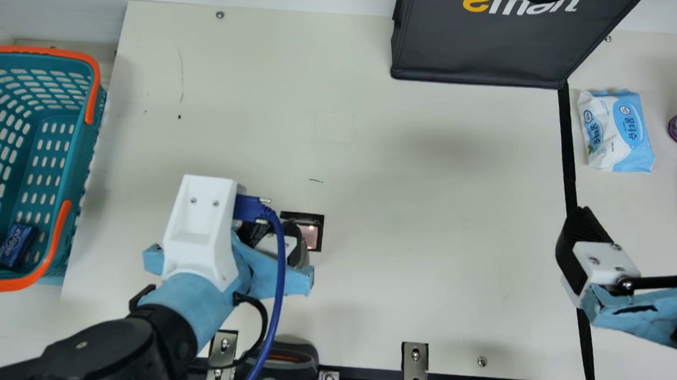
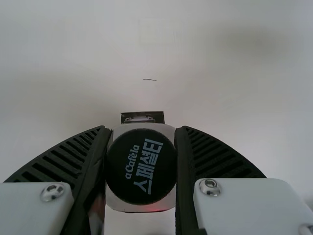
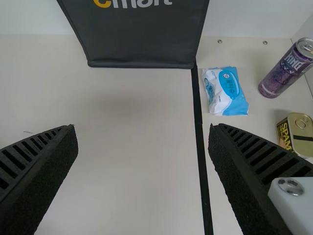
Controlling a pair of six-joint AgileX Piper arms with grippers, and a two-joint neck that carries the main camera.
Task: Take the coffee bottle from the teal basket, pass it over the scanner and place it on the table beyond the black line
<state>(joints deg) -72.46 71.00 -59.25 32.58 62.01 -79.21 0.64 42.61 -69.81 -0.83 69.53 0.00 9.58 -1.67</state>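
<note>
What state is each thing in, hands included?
Left hand, shut on the coffee bottle
Coffee bottle, capped
Right hand, open, empty
Teal basket, upright, handles folded down
Blue packet, lying in the basket
Black bag, upright
Wipes pack, lying flat
Purple can, standing upright
Yellow tin, standing upright
Scanner window, lit pink
</note>
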